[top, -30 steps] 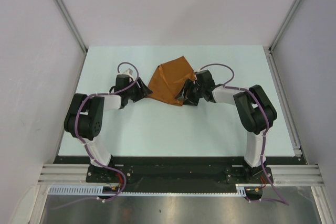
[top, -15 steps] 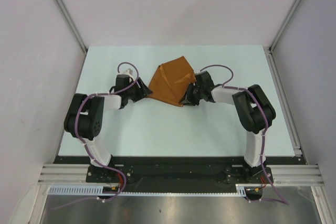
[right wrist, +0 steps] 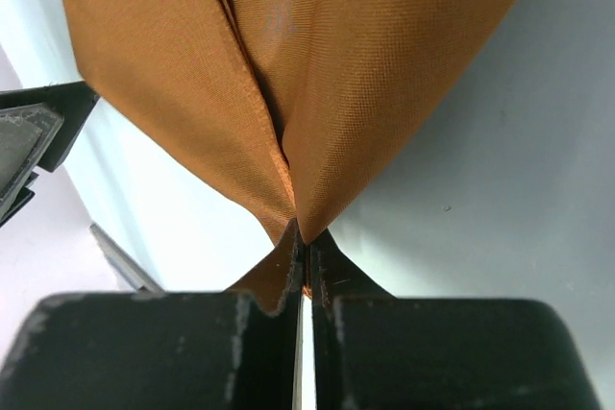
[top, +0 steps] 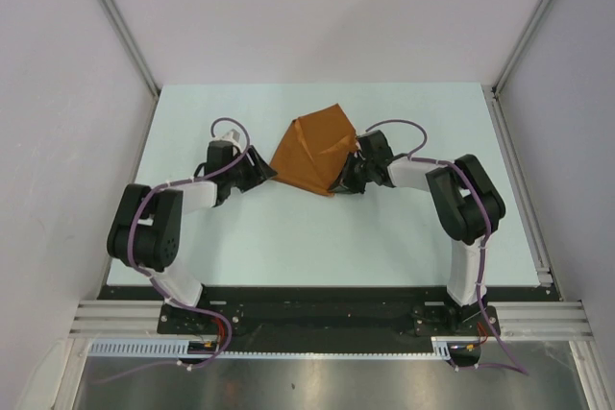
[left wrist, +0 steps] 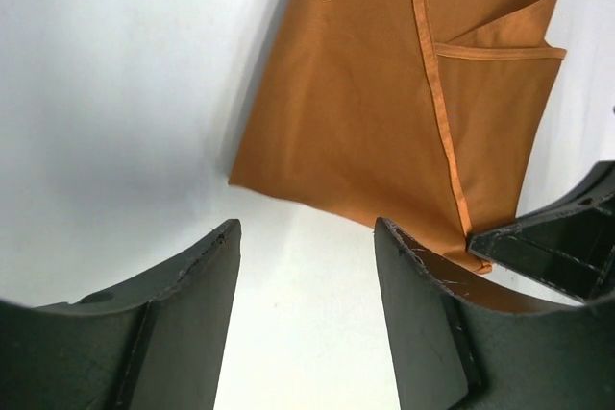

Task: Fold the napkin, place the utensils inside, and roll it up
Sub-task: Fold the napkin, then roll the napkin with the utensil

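Right fingers (right wrist: 432,352) tight on napkin (right wrist: 384,64) corner, tip hidden between them.

A pale, mint-tinted tabletop (top: 317,242) sits inside a white enclosure with a plain back wall (top: 327,7), a left wall (top: 53,141) and a right wall (top: 577,170), all matte and evenly lit, with only soft shadows. Aluminium struts (top: 116,21) run up the two back corners. Along the near edge lie an aluminium rail (top: 115,317), a slotted grey cable duct (top: 135,346) and a brushed steel sheet (top: 327,383).
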### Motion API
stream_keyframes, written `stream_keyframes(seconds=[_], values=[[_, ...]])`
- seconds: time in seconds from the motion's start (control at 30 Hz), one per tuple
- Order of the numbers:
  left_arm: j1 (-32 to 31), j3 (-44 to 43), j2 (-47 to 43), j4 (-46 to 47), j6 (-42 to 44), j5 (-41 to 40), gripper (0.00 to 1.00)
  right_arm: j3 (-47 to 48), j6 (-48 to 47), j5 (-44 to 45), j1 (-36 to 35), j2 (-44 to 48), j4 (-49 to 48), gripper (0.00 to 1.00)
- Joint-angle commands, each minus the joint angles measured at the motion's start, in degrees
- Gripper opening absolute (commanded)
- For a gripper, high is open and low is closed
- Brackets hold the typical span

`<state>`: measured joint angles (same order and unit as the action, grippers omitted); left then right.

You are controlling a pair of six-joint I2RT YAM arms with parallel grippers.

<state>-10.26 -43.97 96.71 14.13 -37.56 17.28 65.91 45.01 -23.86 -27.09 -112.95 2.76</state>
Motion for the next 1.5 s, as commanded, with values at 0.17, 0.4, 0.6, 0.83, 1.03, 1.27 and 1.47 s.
stream_keyframes(seconds=[0.17,0.4,0.6,0.83,1.03,1.27,1.47], values=[[0.0,6.8,-9.7,0.4,-0.2,1.0,0.63,-5.8,-2.3,-7.7,0.7,7.3,4.5,0.00],[-0.1,15.7,-16.2,2.8,-2.3,4.9,0.63,-14.8,-4.1,-8.2,0.4,15.1,8.4,0.00],[-4.1,23.3,-23.6,2.2,-4.0,5.7,0.63,-23.3,-4.1,-7.7,-0.8,21.2,10.2,0.00],[-7.8,28.8,-23.8,6.9,-8.1,4.8,0.59,-30.5,-3.7,-7.3,-0.7,24.8,10.0,0.00],[-9.9,29.7,-19.5,11.5,-9.4,6.9,0.54,-30.8,-4.3,-7.6,-0.3,24.3,9.7,0.00],[-9.9,33.9,-22.7,15.7,-12.8,6.8,0.58,-30.3,-4.8,-7.4,0.1,24.0,10.5,0.00],[-9.9,37.2,-31.1,15.0,-13.9,5.2,0.68,-30.2,-5.4,-6.8,0.1,24.5,11.8,0.00]])
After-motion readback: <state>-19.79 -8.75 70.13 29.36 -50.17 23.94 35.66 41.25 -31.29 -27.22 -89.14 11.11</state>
